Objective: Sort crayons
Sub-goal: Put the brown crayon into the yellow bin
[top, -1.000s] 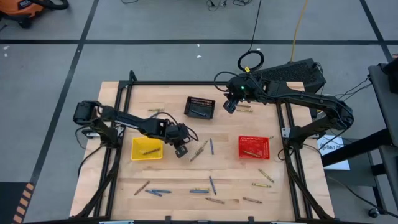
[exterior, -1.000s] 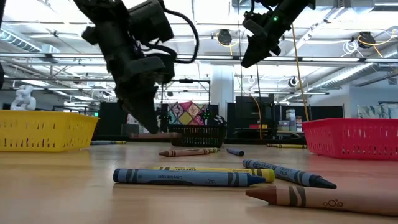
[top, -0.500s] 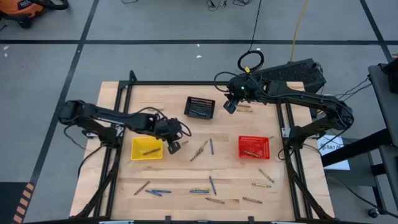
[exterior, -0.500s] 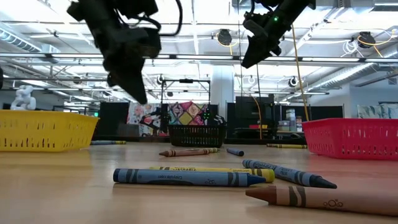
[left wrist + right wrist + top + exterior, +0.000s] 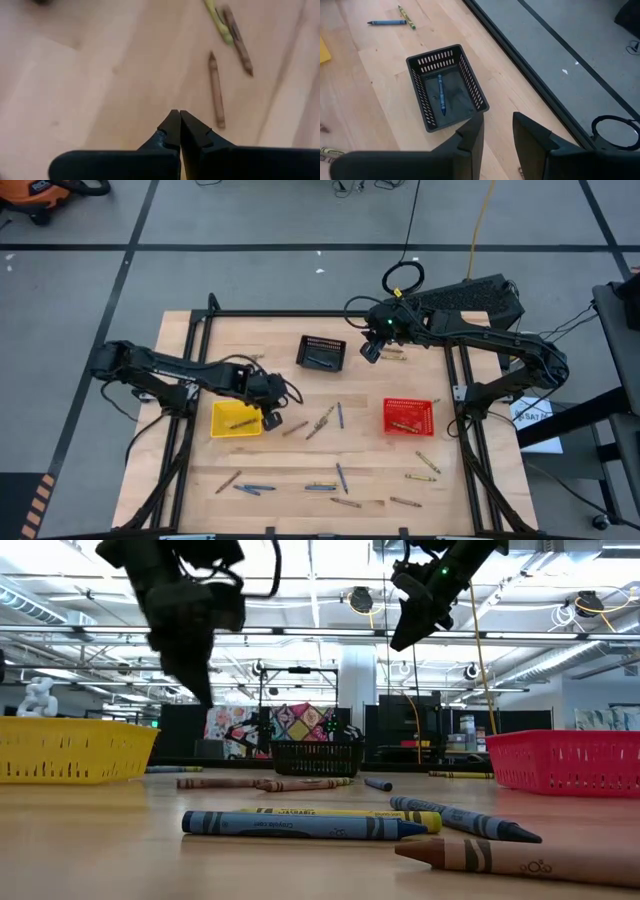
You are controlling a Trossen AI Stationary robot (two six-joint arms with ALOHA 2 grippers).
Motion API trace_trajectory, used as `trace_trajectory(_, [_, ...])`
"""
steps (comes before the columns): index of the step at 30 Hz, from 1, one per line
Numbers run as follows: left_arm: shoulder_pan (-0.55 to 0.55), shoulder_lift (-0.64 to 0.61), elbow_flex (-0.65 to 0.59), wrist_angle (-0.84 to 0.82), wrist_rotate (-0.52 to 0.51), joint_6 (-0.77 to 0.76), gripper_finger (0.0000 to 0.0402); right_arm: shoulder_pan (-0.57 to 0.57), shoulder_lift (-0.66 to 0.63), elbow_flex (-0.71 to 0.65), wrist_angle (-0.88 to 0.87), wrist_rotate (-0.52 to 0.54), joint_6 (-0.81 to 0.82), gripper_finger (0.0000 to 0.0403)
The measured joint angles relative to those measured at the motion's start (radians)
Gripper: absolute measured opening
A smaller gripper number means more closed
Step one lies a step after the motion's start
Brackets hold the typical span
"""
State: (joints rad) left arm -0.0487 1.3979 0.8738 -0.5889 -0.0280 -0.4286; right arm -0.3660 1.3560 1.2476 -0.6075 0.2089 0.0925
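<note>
Crayons lie scattered over the wooden table, blue, olive-yellow and brown. My left gripper [image 5: 270, 420] hangs shut and empty above the table, just right of the yellow basket [image 5: 236, 420]. A brown crayon [image 5: 216, 90] lies flat on the wood a little to its right, also seen as crayon [image 5: 295, 428]. My right gripper [image 5: 370, 352] waits open in the air right of the black basket [image 5: 445, 85], which holds one blue crayon [image 5: 440, 95]. The red basket [image 5: 408, 417] holds a crayon too.
Four crayons [image 5: 328, 418] lie mid-table between the yellow and red baskets. Several more crayons [image 5: 320, 487] lie along the near edge, and some at the near right [image 5: 425, 468]. A black frame rail [image 5: 190, 370] runs along each side of the table.
My left gripper has risen and drawn back toward the table's left edge, ending beside the yellow basket, its fingers staying shut. A brown crayon now lies uncovered on the table at the spot where the gripper stood a second ago.
</note>
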Motion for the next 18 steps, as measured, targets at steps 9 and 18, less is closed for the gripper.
trace_trajectory(9, [-0.027, 0.166, 0.004, 0.177, 0.179, 0.046, 0.0050, 0.000, 0.000, 0.000, 0.000, 0.001, 0.000, 0.0091])
trace_trajectory(18, [-0.030, 0.185, 0.022, 0.189, 0.175, -0.073, 0.0084, 0.000, 0.000, 0.000, -0.005, 0.002, 0.000, 0.0091])
